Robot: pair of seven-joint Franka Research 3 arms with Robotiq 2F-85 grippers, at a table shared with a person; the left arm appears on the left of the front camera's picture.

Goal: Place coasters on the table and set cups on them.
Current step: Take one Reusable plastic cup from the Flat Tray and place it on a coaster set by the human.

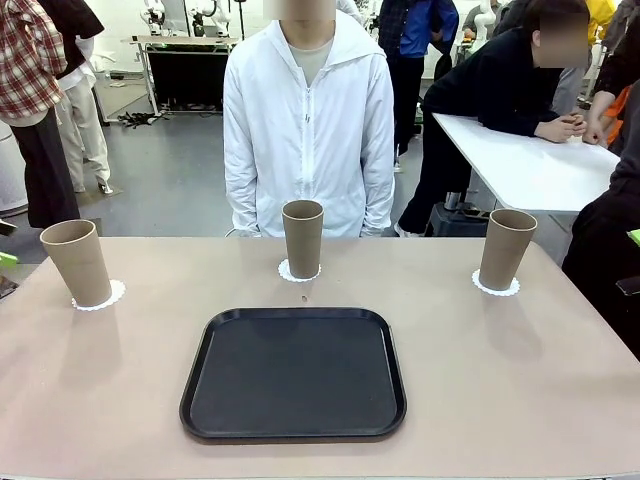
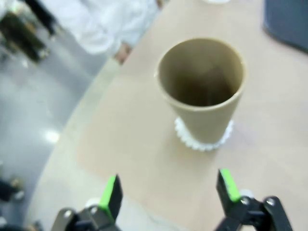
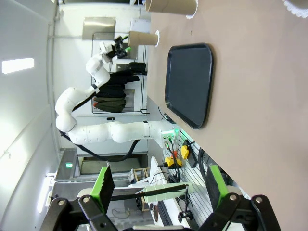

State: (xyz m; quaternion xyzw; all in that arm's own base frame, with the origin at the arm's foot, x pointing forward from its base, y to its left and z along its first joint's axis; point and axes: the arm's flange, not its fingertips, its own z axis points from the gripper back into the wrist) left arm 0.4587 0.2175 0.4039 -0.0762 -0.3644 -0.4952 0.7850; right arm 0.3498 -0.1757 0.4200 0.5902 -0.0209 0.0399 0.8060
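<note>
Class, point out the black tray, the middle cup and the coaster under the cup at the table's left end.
tray (image 1: 293,375), front view, bare middle of its floor.
middle cup (image 1: 302,240), front view, its side wall.
left coaster (image 1: 112,293), front view, lacy edge beside the cup's base.

Even, bright overhead light; soft short shadows fall toward the camera beside each cup on the table. Front view sharp. Left wrist view soft and blurred all over, floor glare at left. Right wrist view crisp, bright wall patch, wide-angle bending at edges.
</note>
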